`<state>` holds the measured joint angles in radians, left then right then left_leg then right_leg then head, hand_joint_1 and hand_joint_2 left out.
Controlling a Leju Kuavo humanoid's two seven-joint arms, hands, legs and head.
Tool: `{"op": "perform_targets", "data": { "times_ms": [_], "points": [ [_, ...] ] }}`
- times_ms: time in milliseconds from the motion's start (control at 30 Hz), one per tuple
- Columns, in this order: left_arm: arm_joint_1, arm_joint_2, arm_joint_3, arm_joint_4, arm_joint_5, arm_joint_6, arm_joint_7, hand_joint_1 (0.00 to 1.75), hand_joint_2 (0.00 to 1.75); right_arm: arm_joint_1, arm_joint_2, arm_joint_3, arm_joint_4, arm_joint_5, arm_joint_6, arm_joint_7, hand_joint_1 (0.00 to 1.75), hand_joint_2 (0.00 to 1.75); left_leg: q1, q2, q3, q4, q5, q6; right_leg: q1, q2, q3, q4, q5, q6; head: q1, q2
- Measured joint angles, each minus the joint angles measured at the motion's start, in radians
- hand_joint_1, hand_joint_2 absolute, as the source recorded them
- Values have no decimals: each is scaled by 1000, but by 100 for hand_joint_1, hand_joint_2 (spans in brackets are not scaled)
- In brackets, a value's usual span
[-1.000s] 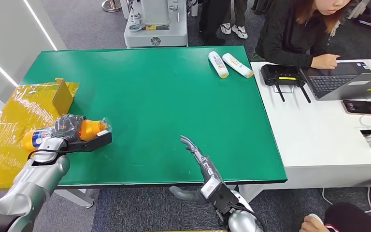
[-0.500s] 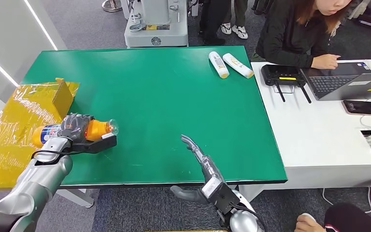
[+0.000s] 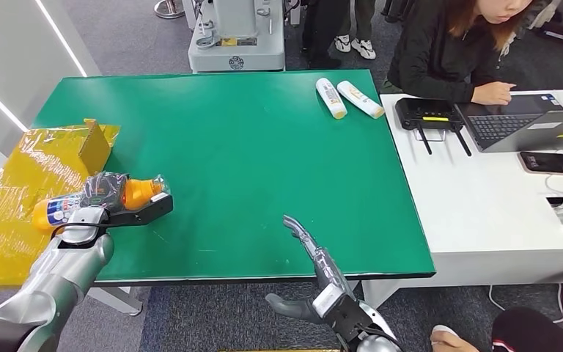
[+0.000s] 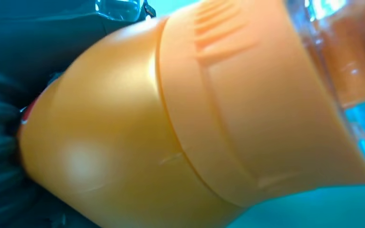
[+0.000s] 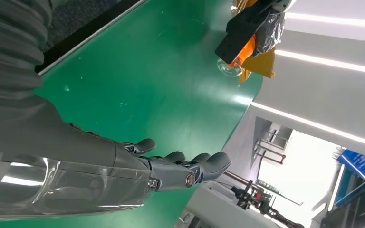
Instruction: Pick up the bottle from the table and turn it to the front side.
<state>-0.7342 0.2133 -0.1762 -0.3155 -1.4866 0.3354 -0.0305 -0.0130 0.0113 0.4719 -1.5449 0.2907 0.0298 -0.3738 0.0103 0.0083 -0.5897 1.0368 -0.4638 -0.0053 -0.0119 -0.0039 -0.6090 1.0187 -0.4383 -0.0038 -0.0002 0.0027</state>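
**Bottle held at the table's left edge**

You have the orange plastic bottle with its blue-and-white label [image 3: 92,199] lying sideways in the left hand [image 3: 105,194], dark fingers wrapped round its middle, clear cap end pointing over the green table [image 3: 249,147]. Behind that hand sits a yellow cardboard box [image 3: 94,144] on yellow film. Your right hand [image 3: 315,253] holds nothing, fingers straight and apart; two white tubes [image 3: 346,97] lie well beyond it.

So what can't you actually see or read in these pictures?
- Bottle label: head view, the left hand wraps its middle and the print is too small to read.
- Bottle in the left wrist view: too close, blurred orange.
- Two white tubes: head view, print too small.
- Phone screen: dark.
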Motion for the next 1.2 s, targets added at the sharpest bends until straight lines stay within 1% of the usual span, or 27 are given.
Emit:
{"op": "perform_targets", "data": {
  "times_ms": [33, 100, 200, 233, 333, 367, 533, 1067, 1200],
  "points": [
    [0, 0, 0, 0, -3, 0, 11, 142, 175, 3, 0, -2, -2, 0, 0, 0, 0, 175, 0, 0, 0, 0, 0, 0, 0, 0, 0, 0, 0, 0, 0, 0],
    [0, 0, 0, 0, -13, 1, 58, 135, 175, 7, -2, -3, -6, 0, 0, 0, 0, 175, 0, 0, 0, 0, 0, 0, 0, 0, 0, 0, 0, 0, 0, 0],
    [1, 3, 0, 0, -25, 3, 116, 121, 175, 14, -4, -4, -10, 0, 1, 0, 0, 175, 0, 0, 0, 0, 0, 0, 0, 0, 0, 0, 0, 0, 0, 0],
    [1, 4, 0, 0, -28, 3, 122, 114, 175, 15, -5, -4, -10, 0, 2, 0, 0, 175, 0, 0, 0, 0, 0, 0, 0, 0, 0, 0, 0, 0, 0, 0],
    [4, 8, 0, 0, -37, 3, 139, 76, 175, 16, -6, -4, -10, 0, 3, 0, 0, 175, 0, 0, 0, 0, 0, 0, 0, -1, 0, 0, 0, 0, 0, 0],
    [5, 8, 0, 0, -41, 3, 148, 68, 175, 17, -7, -4, -10, 0, 3, 0, 0, 175, 0, 0, 0, 0, 0, 0, 0, 0, 0, 0, 0, 0, 0, 0],
    [5, 10, 0, 0, -51, 2, 181, 68, 175, 17, -7, -4, -10, 0, 3, 0, 0, 175, 0, 0, 0, 0, 0, 0, 0, 0, 0, 0, 0, 0, 0, 0],
    [5, 10, 0, 0, -52, 1, 184, 68, 175, 17, -8, -4, -10, 0, 3, 0, 0, 175, 0, 0, 0, 0, 0, 0, 0, 0, 0, 0, 0, 0, 0, 0],
    [5, 10, 0, 0, -54, 2, 184, 0, 175, 17, -8, -4, -10, 0, 3, 0, 0, 175, 0, 0, 0, 0, 0, 0, 0, 0, 0, 0, 0, 0, 0, 0]
  ]
}}
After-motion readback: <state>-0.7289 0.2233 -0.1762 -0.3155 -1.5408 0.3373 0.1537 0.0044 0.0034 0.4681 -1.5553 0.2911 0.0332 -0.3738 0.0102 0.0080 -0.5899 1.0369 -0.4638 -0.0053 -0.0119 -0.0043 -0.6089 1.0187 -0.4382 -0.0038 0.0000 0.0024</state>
